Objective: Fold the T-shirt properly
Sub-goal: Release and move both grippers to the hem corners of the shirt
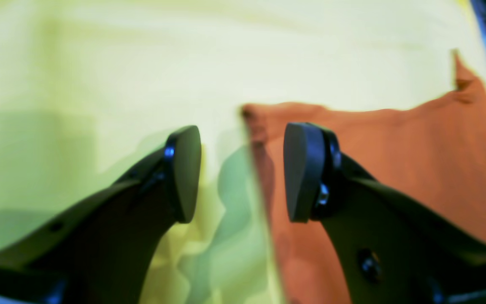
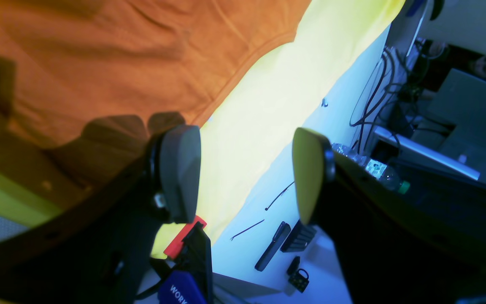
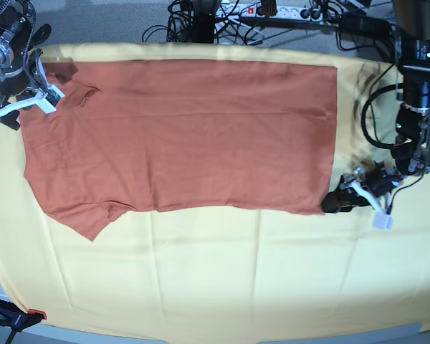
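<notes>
Rust T-shirt [image 3: 179,136] lies flat on a yellow cloth [image 3: 215,279]. Left gripper [image 1: 243,173], jaws apart, seemingly straddles its hem corner; right gripper [image 2: 245,173], also apart, hovers by the collar. Closing low could pinch the cloth too

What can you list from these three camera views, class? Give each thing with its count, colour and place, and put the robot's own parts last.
Rust-orange short-sleeved T-shirt: one, spread flat on the cloth, hem toward the base view's right.
Large pale yellow cloth: one, covering the table under the T-shirt.
Black cables: a tangle, beyond the table's far edge.
Clear plastic bottle with green cap: one, beside the table, right wrist view.
Small black items: several, on a white surface, right wrist view.
Left end effector: one, black, open, at the T-shirt's hem corner.
Right end effector: one, black, open, over the sleeve end.
</notes>
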